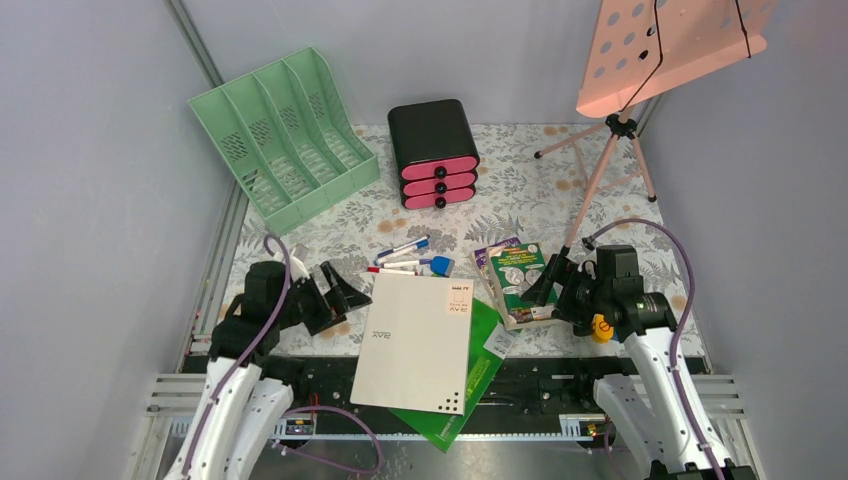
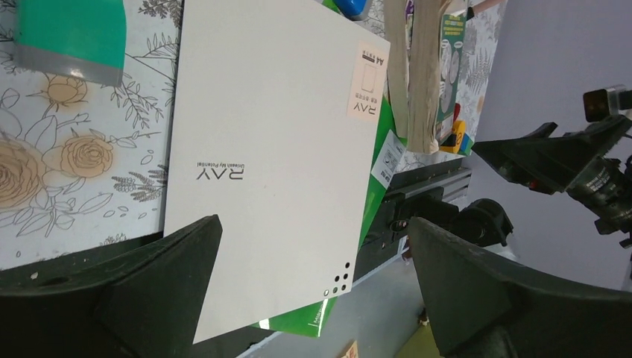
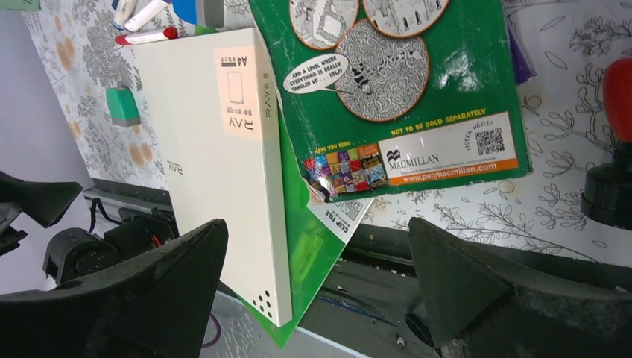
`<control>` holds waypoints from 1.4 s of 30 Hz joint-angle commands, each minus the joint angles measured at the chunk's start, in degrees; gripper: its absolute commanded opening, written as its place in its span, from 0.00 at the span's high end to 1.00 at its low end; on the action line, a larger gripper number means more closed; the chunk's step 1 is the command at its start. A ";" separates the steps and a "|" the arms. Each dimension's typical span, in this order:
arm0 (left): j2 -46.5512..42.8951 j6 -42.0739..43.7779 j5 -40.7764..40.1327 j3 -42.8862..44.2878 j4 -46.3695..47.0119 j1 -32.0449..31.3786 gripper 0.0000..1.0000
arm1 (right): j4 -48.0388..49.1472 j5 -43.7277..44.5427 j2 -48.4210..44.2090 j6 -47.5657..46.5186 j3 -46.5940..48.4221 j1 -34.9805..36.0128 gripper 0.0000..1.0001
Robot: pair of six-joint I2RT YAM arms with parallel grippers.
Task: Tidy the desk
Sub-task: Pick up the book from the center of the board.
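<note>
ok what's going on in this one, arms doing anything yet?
Nothing held. Left gripper and right gripper are open, low at the near edge of the desk, either side of the clutter. A white paper box lies on a green folder, both overhanging the near edge; a green book lies to their right, markers just behind. File rack and drawer box stand at the back.
</note>
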 commanded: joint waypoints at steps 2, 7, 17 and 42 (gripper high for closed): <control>8.63 0.69 4.23 1.84 5.36 0.01 0.01 | 5.44 -0.01 -1.51 1.70 -2.04 0.24 0.01; 15.50 2.09 5.91 4.18 5.12 -1.37 0.01 | 8.67 -1.33 -0.19 3.07 -4.82 0.24 0.01; 21.29 -2.33 1.76 -0.96 10.31 -10.70 0.01 | 15.28 -4.33 1.46 6.54 -10.58 0.24 0.01; 36.17 -7.54 -7.42 3.99 21.13 -30.82 0.01 | 11.72 -5.51 -2.85 9.84 -13.47 0.33 0.01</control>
